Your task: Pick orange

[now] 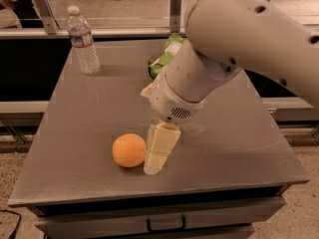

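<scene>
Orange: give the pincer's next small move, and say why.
Probably nudge the pincer sideways, toward the orange, until it is centred over it. The pincer is low near the table, right beside the orange on its picture-right side, not around it; a grasp here would likely miss.

Light falls from overhead, even and warm (an indoor tone, a little dull). The grey bench [239, 148] top takes it matte, with only a soft pale sheen toward the back edge and no hard glare. The arm [239, 39] is brightest along its upper curve and shaded underneath. The gripper [153, 168] hangs near the front edge just beside the orange [129, 150], its cream face lit and a faint shadow spread behind it. The orange carries a gentle highlight on top and a small dark shadow underneath. The water bottle [82, 41] at the back left corner throws a weak shadow.
</scene>
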